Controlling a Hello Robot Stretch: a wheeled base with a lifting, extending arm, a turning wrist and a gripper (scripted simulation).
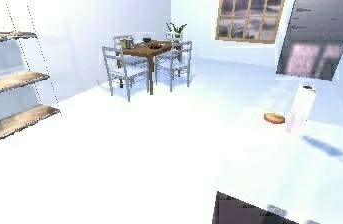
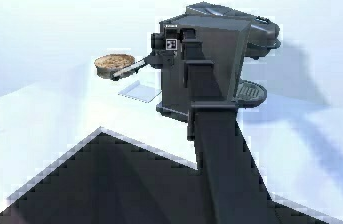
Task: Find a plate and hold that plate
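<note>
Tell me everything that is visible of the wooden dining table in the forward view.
The dining table looks to be of brown wood, with a flat top on thin dark legs. It stands upright on the pale floor, near the far white wall. Pale grey chairs stand close around it; whether they touch it cannot be told. On its top lie small things, too small to name. A green plant shows behind it.
</note>
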